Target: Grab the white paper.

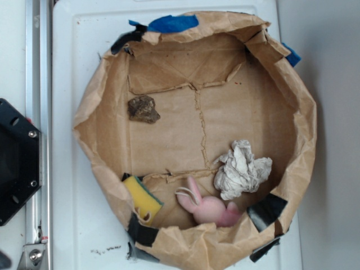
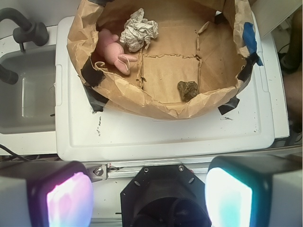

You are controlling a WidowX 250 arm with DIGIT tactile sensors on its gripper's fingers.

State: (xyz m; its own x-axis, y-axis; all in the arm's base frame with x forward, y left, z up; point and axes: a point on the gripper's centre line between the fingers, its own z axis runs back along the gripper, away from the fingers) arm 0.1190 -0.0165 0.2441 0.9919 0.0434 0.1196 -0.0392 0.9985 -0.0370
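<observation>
White paper (image 1: 242, 170) beside toy rabbit (image 1: 210, 209) inside bag (image 1: 98, 101).

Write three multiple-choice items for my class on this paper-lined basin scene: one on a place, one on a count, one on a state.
1. What lies right beside the white paper?
A. the brown rock
B. the pink toy rabbit
C. the yellow sponge

2. How many loose things lie inside the brown paper bag?
A. two
B. four
C. six

3. How do the pincer's fingers stand?
A. shut on the paper
B. shut on the rabbit
C. wide apart, holding nothing

Answers:
1 B: the pink toy rabbit sits next to the paper, while the brown rock and the yellow sponge lie farther off.
2 B: rock, sponge, rabbit and paper.
3 C: in the wrist view the pincer has a finger at each lower corner, far from the bag.
</observation>
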